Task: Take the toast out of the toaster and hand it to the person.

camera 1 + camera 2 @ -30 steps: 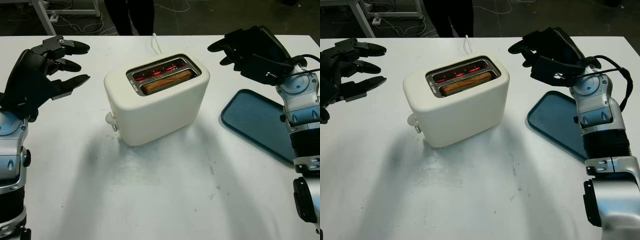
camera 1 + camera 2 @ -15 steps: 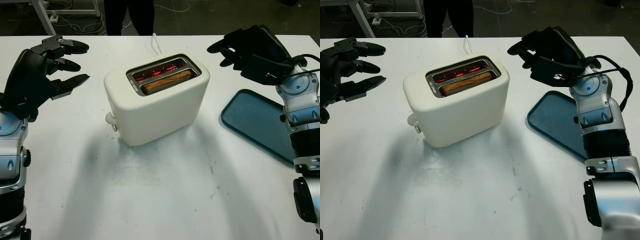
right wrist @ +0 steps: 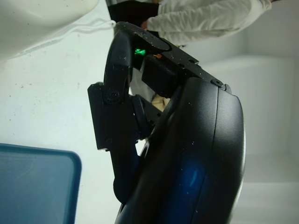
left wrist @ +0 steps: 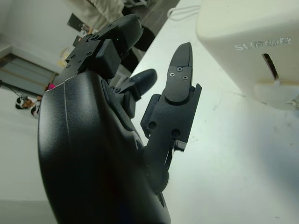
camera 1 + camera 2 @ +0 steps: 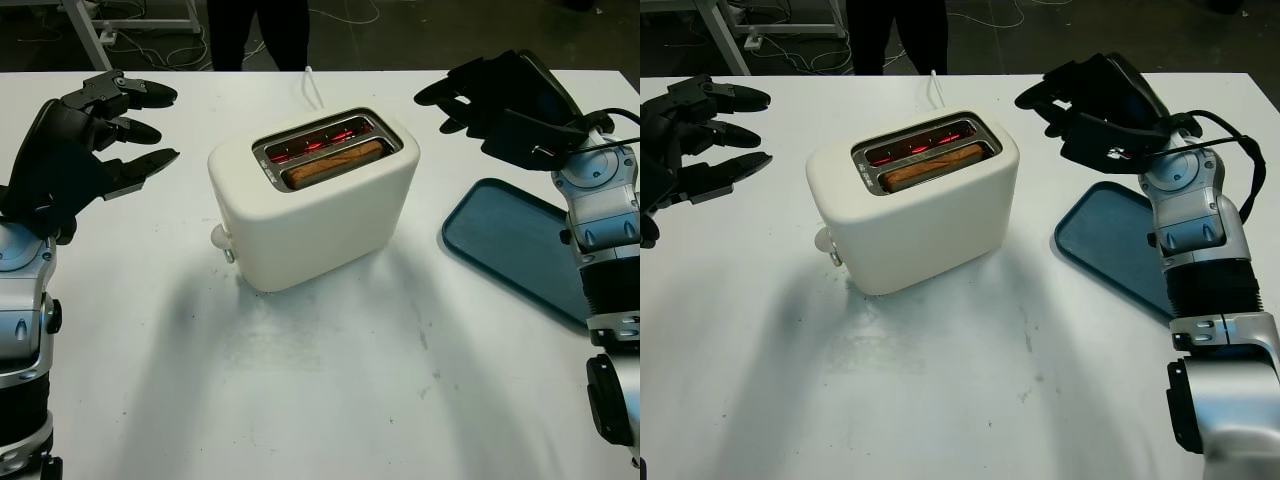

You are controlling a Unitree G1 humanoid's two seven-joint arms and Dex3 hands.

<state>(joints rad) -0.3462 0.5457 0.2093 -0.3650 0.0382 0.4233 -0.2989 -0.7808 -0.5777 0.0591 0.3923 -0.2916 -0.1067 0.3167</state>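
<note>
Left hand (image 5: 85, 150) open, holds nothing, raised left of toaster (image 5: 315, 200), well apart. Right hand (image 5: 500, 100) open, holds nothing, raised right of toaster, above far end of blue tray (image 5: 515, 245). White table (image 5: 330, 390); dark floor, cables behind toaster. Person's dark trouser legs (image 5: 255, 30) beyond table, behind toaster. White cord (image 5: 312, 85) runs off toaster rear. Toast (image 5: 335, 163) sits in near slot, far slot glowing red, nothing between hands and toast.

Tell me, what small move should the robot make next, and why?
Probably keep both hands still and wait for the toast to pop up. The slice sits low in the near slot, the far slot glows red, and both hands are open; the left hand hangs farther off.
</note>
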